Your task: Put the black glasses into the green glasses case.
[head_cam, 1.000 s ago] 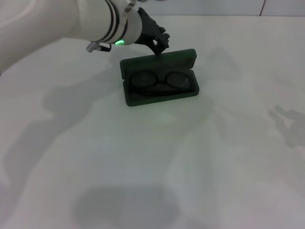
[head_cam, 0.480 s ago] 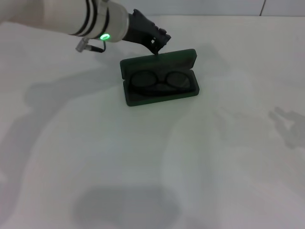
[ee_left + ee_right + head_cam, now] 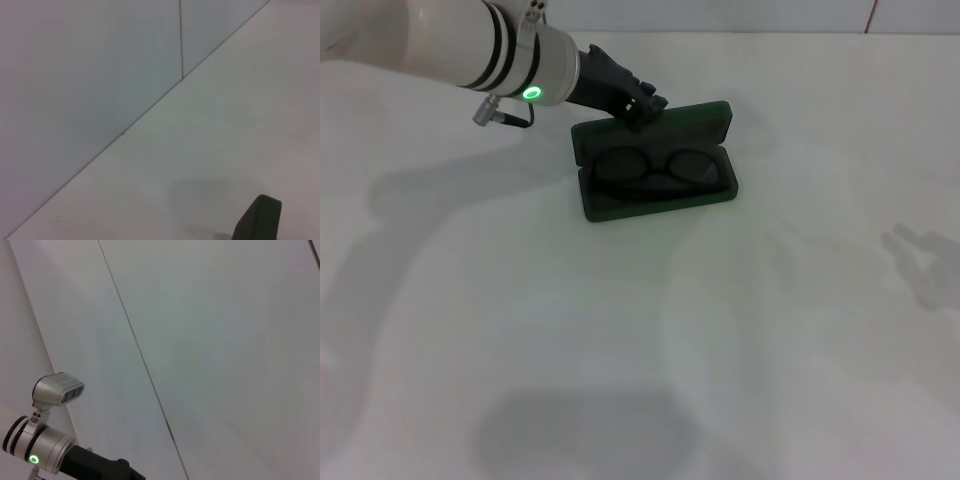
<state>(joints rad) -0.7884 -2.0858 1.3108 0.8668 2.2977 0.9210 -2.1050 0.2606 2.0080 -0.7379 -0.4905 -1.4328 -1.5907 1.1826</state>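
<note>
White bench (image 3: 740, 360) fills my head view, with a pale panelled wall (image 3: 770, 15) along its far edge. My left claw (image 3: 638, 106) reaches in from the far left corner side, a green light glowing on my wrist, and its black tip sits at the top edge of the raised lid of the case (image 3: 655, 175), near the lid's left half. Whether it touches the lid or only hovers just over it I cannot tell, and I cannot tell whether the claw is spread or closed, since the fingers merge into one dark shape. My left wrist view shows only bench, wall and one dark corner of something at the edge.

Just in front of the claw, the case lies open toward the far middle of the bench, its lid tilted up at the back. Inside its dark tray lie the glasses (image 3: 655, 167), lenses side by side, frame within the case walls.

My right claw appears in no view; my right wrist view looks across at the wall and catches my left arm with its green ring.
</note>
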